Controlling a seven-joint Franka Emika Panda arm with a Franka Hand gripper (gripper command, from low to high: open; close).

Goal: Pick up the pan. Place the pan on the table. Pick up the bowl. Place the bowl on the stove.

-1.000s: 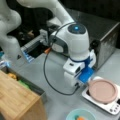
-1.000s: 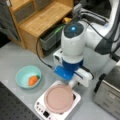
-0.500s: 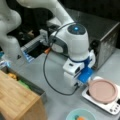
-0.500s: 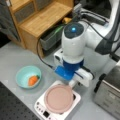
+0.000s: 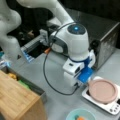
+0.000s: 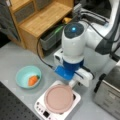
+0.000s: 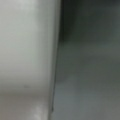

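The round, shallow pinkish-brown pan point(image 5: 103, 90) point(image 6: 59, 98) with a pale rim sat on the small white square stove point(image 5: 110, 106) point(image 6: 41, 108) in both front views, its little knobs showing at one corner. The arm's gripper point(image 5: 80, 84) point(image 6: 72, 83) was low, just beside the pan: at the pan's 9 o'clock in a front view point(image 5: 80, 84) and at its 1 o'clock in a front view point(image 6: 72, 83). The white and blue wrist body hid the jaws, which were open, so I could not tell whether they touched the pan's short handle.

The small round teal bowl point(image 6: 28, 76) with an orange piece point(image 6: 32, 80) inside rested on the plain grey desk point(image 6: 15, 57), well apart from the stove at its 10 o'clock; in a front view only its top rim point(image 5: 80, 115) showed at the bottom edge.

A light wooden shelf unit point(image 6: 41, 20) point(image 5: 17, 100) stood on the desk, and a silver toaster oven point(image 5: 107, 37) point(image 6: 108, 96) stood near the stove. A black cable point(image 5: 48, 80) looped from the arm over the desk.

The wrist view gave only a pale surface point(image 7: 27, 55) at 9 o'clock against dark grey point(image 7: 90, 75).
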